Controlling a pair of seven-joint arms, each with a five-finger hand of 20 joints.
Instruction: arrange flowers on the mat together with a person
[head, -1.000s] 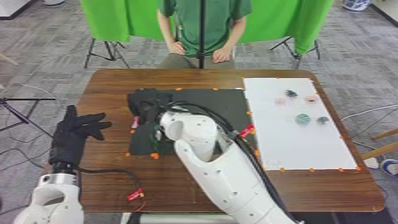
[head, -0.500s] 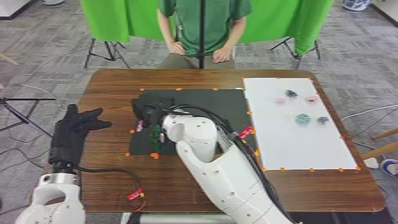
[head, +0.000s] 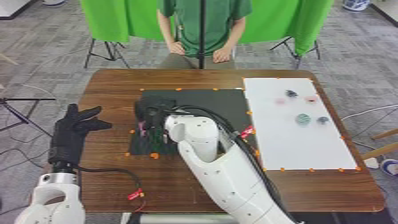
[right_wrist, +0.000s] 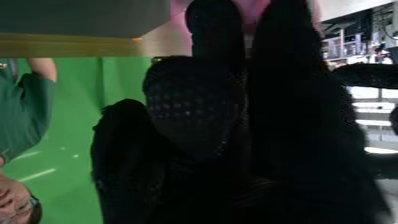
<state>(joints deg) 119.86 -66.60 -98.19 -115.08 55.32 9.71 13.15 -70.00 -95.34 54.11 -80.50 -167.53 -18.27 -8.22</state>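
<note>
Black-gloved right robot hand (head: 156, 106) is over the dark mat (head: 229, 102).

Left mat (head: 222, 100) and right mat (head: 280, 145) sit side by side on tabletop (head: 115, 82). Small items (head: 303, 119) on right mat's far half. Right robot hand (head: 156, 107) over left mat, left robot hand (head: 78, 122) left of it.

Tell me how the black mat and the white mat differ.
The black mat is the shorter; the white mat runs longer, along the table's right side. The robot's right hand is over the black mat, while the white mat bears small pink, green and dark flower-like pieces. Both lie flat on the brown table.
</note>
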